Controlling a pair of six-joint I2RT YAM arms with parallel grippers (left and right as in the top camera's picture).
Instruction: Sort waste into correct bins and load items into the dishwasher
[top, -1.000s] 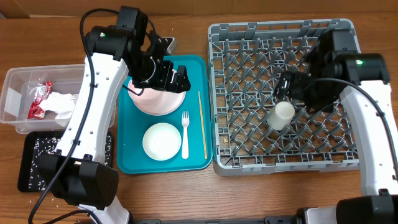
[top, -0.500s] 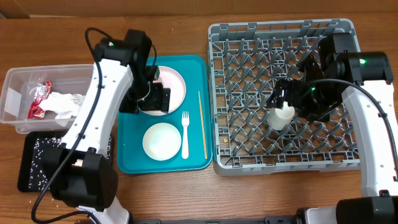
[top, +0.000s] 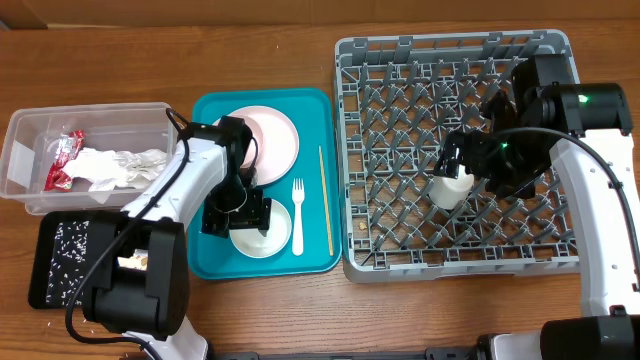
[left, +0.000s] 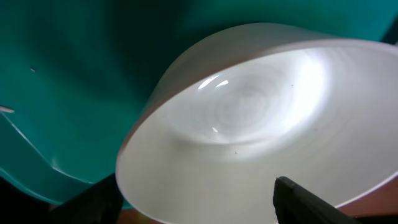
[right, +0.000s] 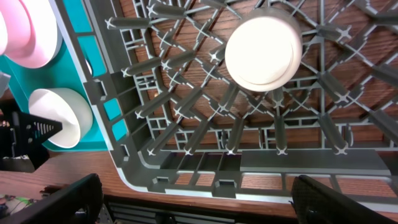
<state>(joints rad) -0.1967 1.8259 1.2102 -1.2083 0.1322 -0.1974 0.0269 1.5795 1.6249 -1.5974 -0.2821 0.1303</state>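
A plain white bowl (top: 262, 230) sits on the teal serving tray (top: 205, 262), below the pale pink plate (top: 275, 140). My left gripper (top: 236, 214) is low over the bowl's left rim. In the left wrist view the bowl (left: 249, 118) fills the frame and the open fingers (left: 199, 205) straddle its near rim. The white fork (top: 297, 215) and chopstick (top: 325, 200) lie to the bowl's right. The small white cup (top: 451, 187) stands bottom-up in the grey rack (top: 460, 255); it also shows in the right wrist view (right: 263, 53). My right gripper (top: 463, 160) hovers just above it, open and empty (right: 196, 202).
The clear tub (top: 25, 135) at the far left holds the red wrapper (top: 60, 160) and white napkins (top: 115, 165). The black tray (top: 60, 255) below it holds white rice bits. The second bowl and the carrot are out of view.
My left gripper has moved from above the pink plate toward the front of the teal tray, down to the white bowl. The right arm shifted slightly over the cup, then held still.
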